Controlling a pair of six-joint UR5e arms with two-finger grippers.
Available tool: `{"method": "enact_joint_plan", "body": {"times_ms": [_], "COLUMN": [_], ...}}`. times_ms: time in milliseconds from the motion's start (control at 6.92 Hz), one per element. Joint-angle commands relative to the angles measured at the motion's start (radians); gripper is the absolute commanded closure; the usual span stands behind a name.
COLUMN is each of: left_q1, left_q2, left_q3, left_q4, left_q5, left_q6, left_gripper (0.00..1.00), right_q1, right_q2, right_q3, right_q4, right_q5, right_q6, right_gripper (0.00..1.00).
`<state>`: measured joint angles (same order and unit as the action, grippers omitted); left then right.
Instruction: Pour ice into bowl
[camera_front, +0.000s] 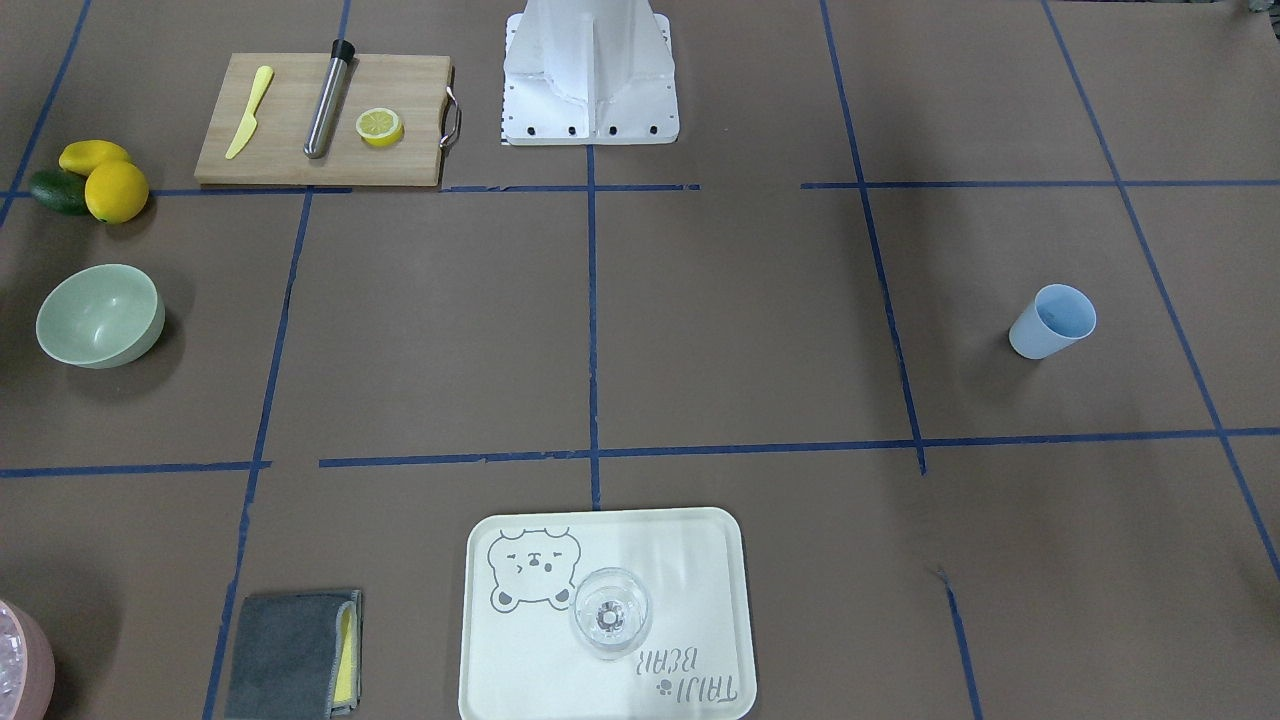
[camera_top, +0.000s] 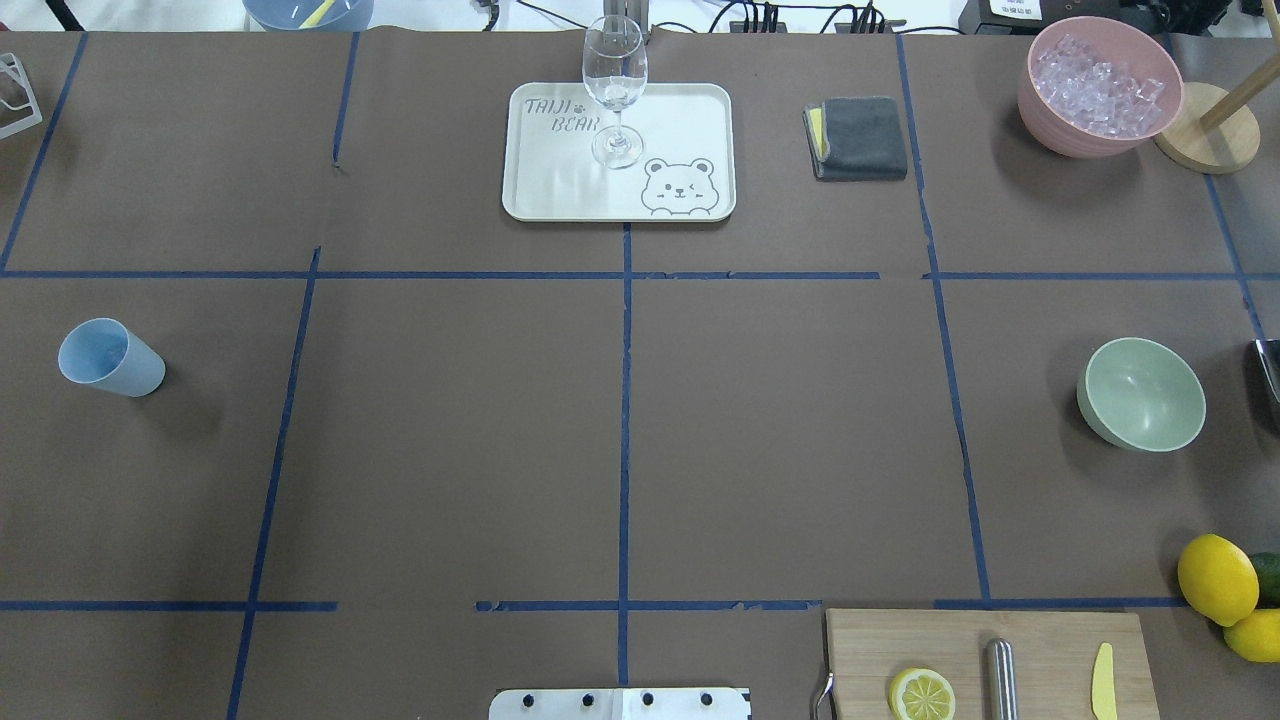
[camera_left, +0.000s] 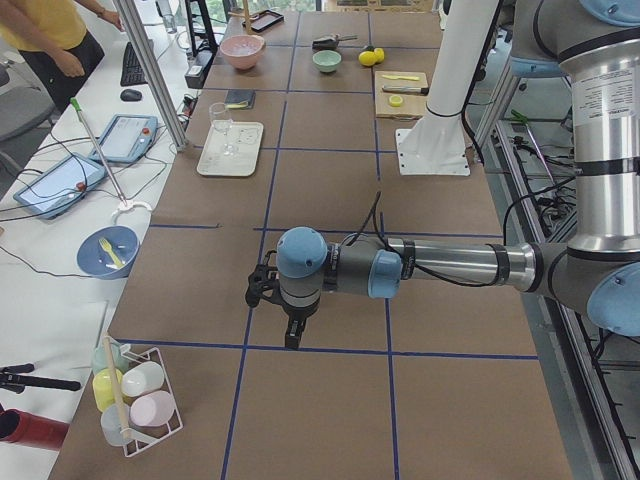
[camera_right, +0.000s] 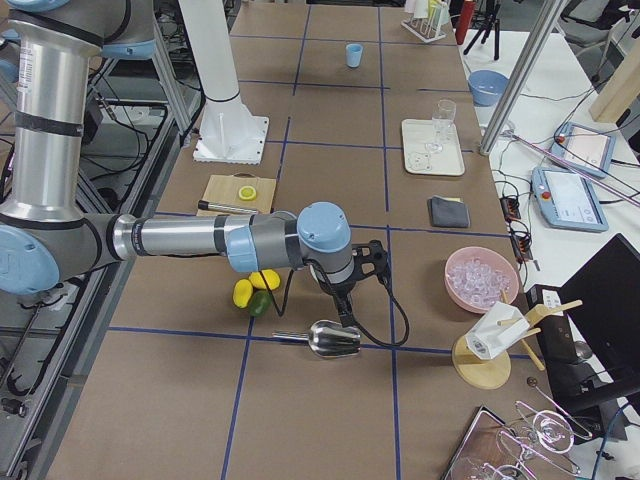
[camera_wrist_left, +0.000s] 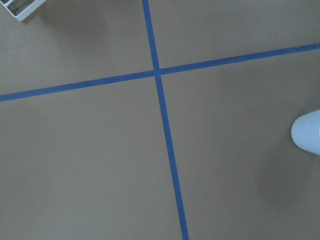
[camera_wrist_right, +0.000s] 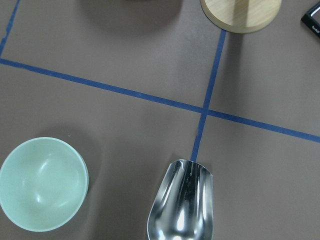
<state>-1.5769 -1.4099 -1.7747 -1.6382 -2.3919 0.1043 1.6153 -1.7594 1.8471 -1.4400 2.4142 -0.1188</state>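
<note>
The brown, blue-taped table (camera_top: 450, 450) is spanned by two arms. The left arm (camera_left: 450, 265) is held well above the robot's left end, and its gripper (camera_left: 293, 340) is pointed down at bare paper. Whether that pincer is apart or together cannot be told, since it is seen only from the side. The right arm (camera_right: 190, 240) is stretched over the right end, with the right gripper (camera_right: 347, 312) hung high above a metal scoop (camera_right: 335, 340). The scoop appears to lie on the table, untouched by that pincer, whose state cannot be judged either.

A wooden cutting board (camera_front: 285, 120) is placed near the robot's base and a cream tray (camera_top: 690, 110) at the far edge. The pink bowl (camera_top: 1060, 140) is set at the far right corner, and the ice (camera_top: 1098, 82) is heaped inside it. The sage-green bowl (camera_top: 1142, 393) is stood upright on the right side, well apart from the pink bowl, and no ice is seen in it. A blue cup (camera_top: 108, 358) is stood far to the left.
</note>
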Motion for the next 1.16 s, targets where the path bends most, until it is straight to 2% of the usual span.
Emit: {"method": "enact_joint_plan", "body": {"times_ms": [0, 145, 289, 434, 723, 1012], "left_q1": [0.0, 0.0, 0.0, 0.0, 0.0, -0.002], "left_q2": [-0.003, -0.003, -0.003, -0.003, -0.003, 0.0], "left_q3": [0.0, 0.0, 0.001, 0.001, 0.014, 0.009], "left_q4": [0.0, -0.006, -0.014, -0.015, -0.05, -0.057], "left_q5": [-0.001, -0.001, -0.001, -0.001, -0.001, -0.001], "left_q6": [0.0, 0.0, 0.0, 0.0, -0.002, -0.003], "left_gripper": [0.0, 0.0, 0.0, 0.0, 0.0, 0.0], "right_q1": [0.0, -0.009, -0.108, -0.154, -0.253, -0.31], "right_q2": [0.0, 0.0, 0.011, 0.005, -0.024, -0.032], "right_q3": [0.003, 0.004, 0.001, -0.005, -0.011, -0.022], "right_q4": [0.056, 0.1, 0.197, 0.266, 0.294, 0.296], "right_q5": [0.032, 0.04, 0.037, 0.063, 0.059, 0.043], "right_q6": [0.01, 0.016, 0.013, 0.074, 0.268, 0.327], "right_gripper": [0.0, 0.0, 0.0, 0.0, 0.0, 0.02]}}
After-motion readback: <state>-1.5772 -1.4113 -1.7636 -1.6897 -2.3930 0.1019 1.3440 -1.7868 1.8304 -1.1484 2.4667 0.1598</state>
